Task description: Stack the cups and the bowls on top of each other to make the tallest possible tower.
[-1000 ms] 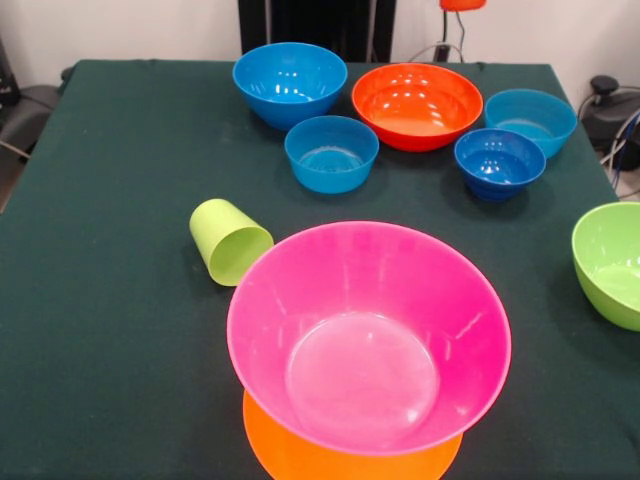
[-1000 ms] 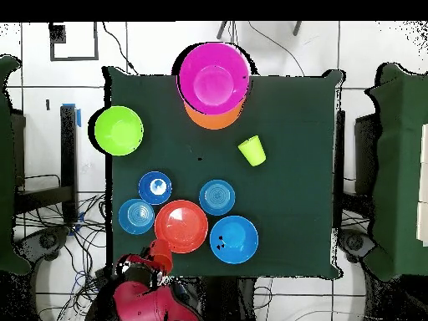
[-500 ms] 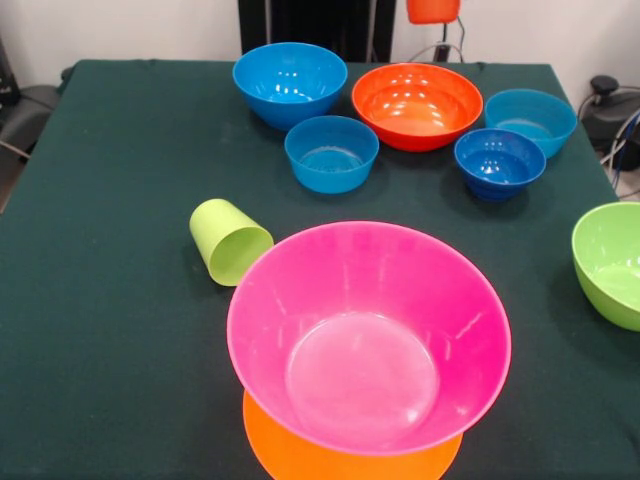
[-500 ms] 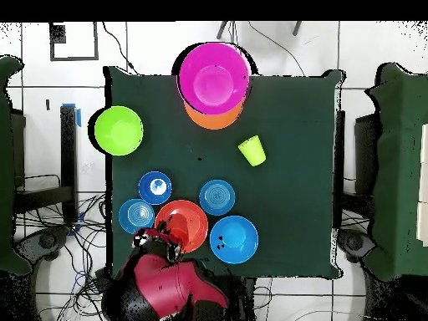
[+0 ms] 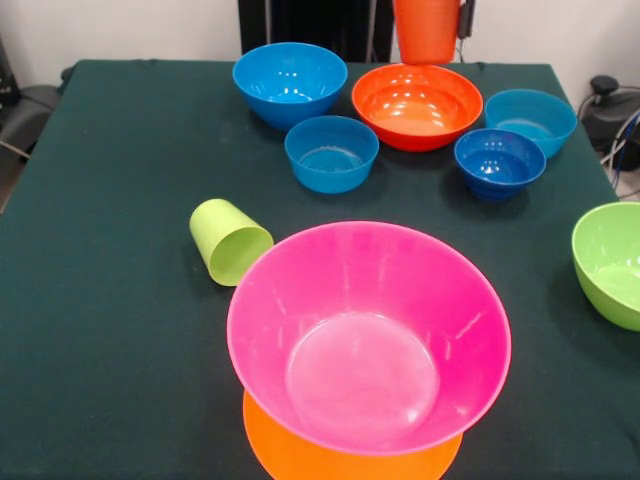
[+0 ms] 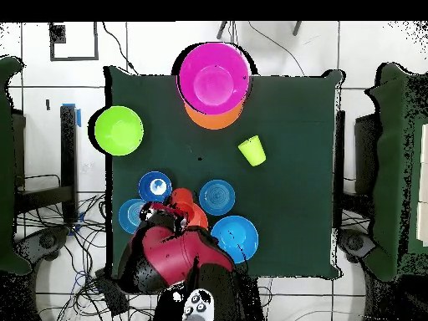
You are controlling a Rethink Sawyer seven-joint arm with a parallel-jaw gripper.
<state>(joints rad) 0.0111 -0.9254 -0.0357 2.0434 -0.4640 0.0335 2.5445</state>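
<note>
I am seeing the orange cup (image 5: 427,30) hanging at the top of the front view, just above the far rim of the red-orange bowl (image 5: 417,105). The gripper (image 5: 462,18) is showing only as a dark sliver beside the cup, so I cannot tell how it is set. From overhead the arm (image 6: 171,259) is covering most of that bowl. The pink bowl (image 5: 368,335) is sitting upright on the upturned light-orange bowl (image 5: 300,455) (the tower so far). The lime green cup (image 5: 230,241) is lying on its side on the table (image 5: 110,300), just beside the pink bowl.
</note>
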